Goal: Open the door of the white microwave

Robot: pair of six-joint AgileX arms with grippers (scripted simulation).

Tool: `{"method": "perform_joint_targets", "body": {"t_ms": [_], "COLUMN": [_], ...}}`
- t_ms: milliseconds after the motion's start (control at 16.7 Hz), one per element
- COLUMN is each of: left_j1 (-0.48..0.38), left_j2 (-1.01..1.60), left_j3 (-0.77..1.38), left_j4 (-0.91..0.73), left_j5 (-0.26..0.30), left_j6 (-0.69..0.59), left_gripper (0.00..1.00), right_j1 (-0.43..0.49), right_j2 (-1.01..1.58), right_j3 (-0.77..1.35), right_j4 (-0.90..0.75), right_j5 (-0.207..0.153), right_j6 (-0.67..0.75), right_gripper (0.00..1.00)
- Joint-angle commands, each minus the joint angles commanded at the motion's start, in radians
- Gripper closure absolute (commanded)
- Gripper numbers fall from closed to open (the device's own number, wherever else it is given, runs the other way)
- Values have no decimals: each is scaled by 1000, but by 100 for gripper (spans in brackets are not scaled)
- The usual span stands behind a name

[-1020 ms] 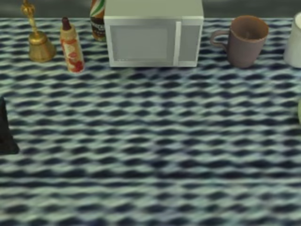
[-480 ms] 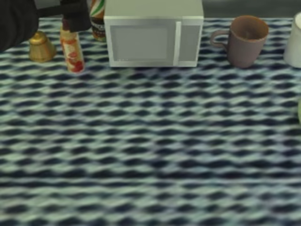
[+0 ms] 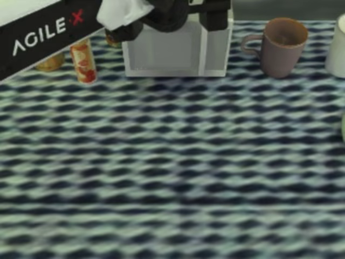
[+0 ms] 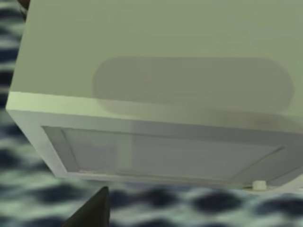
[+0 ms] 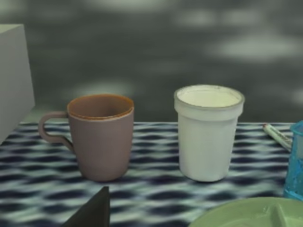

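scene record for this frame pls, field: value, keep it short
target: white microwave at the table's far edge
door: door appears shut
left arm: reaches in from the left; left gripper above the microwave's top
right arm: not in the top view
right of microwave: brown mug, white cup
left of microwave: red and cream bottle
surface: blue patterned tablecloth

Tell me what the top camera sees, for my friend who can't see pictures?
The left arm stretches over the white microwave at the table's back edge, its claw above the closed door. A brown mug stands to the right, a red and cream bottle to the left.
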Motion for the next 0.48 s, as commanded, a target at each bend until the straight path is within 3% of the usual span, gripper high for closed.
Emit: {"method": "perform_joint_targets", "body": {"t_ms": [240,480], "left_j1": [-67,-81], "left_j2": [193,232], "left_j3": [167,203], "left_j4": [-84,-103], "left_j5": [-41,-49], "left_j6": [-54,-65], "left_gripper": [0,0], "right_j1": [0,0], "right_j2": [0,0], "right_j3": [0,0], "right_j4": [0,0], "right_j5": [0,0], "right_j6": [0,0], "right_gripper": [0,0]}}
